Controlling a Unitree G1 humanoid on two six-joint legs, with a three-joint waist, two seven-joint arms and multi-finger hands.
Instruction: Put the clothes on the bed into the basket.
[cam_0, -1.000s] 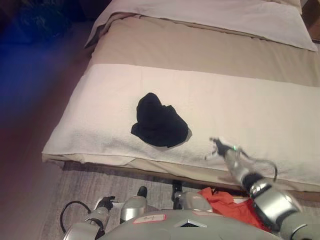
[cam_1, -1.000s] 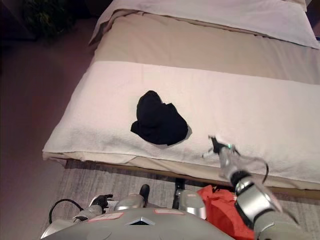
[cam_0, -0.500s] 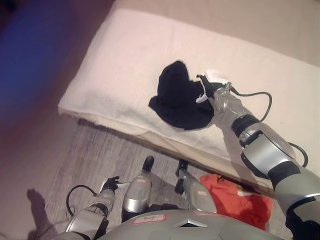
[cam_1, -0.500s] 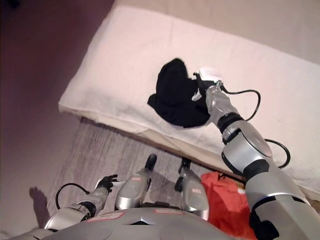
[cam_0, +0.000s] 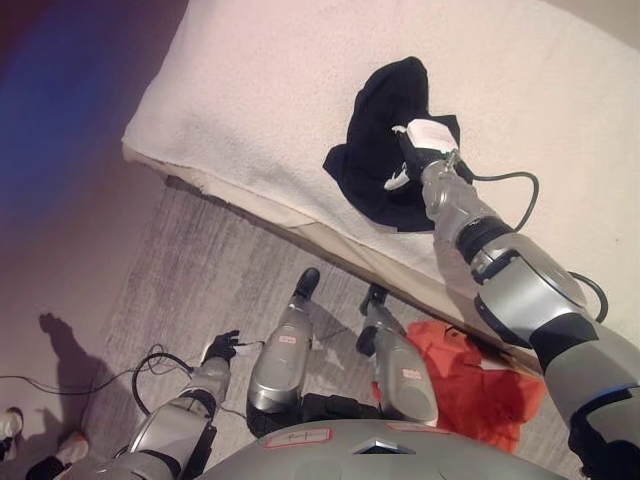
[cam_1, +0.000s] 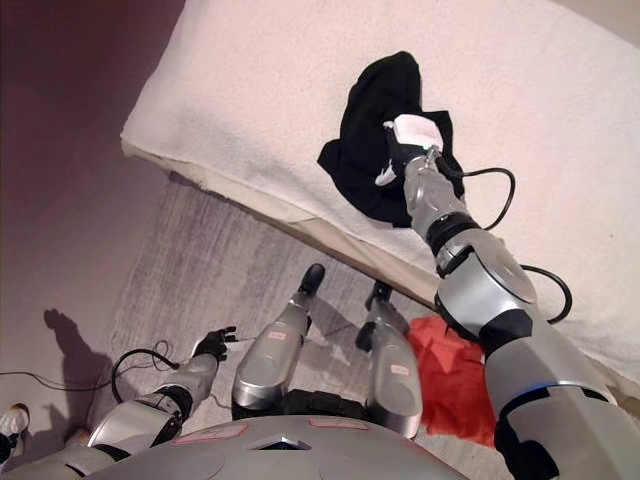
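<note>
A black garment lies crumpled on the cream bed cover, close to the bed's near edge. My right hand rests on top of the garment's near right part, with the arm stretched out over the bed edge. Its dark fingers blend into the black cloth. My left hand hangs low at the lower left above the floor, fingers spread and empty. An orange-red cloth lies bunched at the lower right by my legs; whatever holds it is hidden.
A grey striped rug runs along the bed's near side. A person's shoe shows at the lower left corner on the bare floor.
The camera has tilted down and closer. My right hand has moved from the bed's front edge leftward onto the black garment. The left hand stays low.
</note>
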